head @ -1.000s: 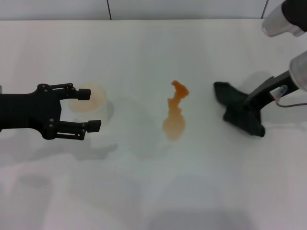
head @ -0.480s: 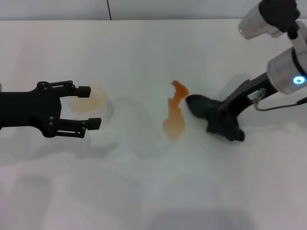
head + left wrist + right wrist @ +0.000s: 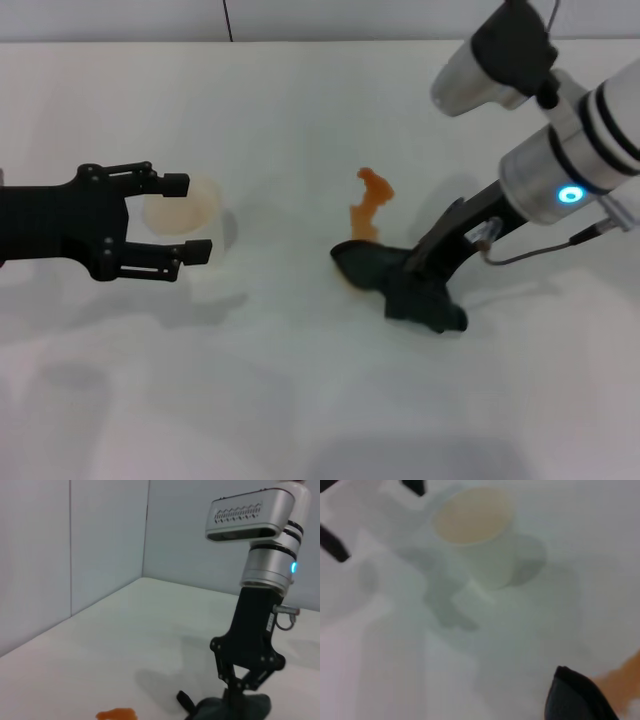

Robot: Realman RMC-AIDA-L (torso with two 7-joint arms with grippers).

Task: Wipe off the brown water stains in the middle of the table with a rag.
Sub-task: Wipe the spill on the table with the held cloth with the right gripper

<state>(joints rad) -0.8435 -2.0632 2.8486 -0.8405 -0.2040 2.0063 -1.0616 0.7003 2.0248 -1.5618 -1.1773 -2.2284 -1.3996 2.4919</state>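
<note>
The brown water stains (image 3: 370,205) lie in the middle of the white table (image 3: 300,400). The black rag (image 3: 392,280) rests on the table over the stain's wider lower end, hiding it. My right gripper (image 3: 432,272) is shut on the rag from above and holds it in a pinch. The left wrist view shows the same gripper (image 3: 246,677) on the rag (image 3: 230,707), with the stain's edge (image 3: 117,713) beside it. In the right wrist view a rag corner (image 3: 575,700) touches the orange stain (image 3: 622,680). My left gripper (image 3: 190,215) hovers open at the left.
A translucent whitish cup (image 3: 185,205) stands upright between the left gripper's fingertips and appears again in the right wrist view (image 3: 475,525). A wall runs along the table's far edge.
The right gripper has dragged the rag leftward from the right side of the table onto the lower part of the stain. The left arm has stayed put.
</note>
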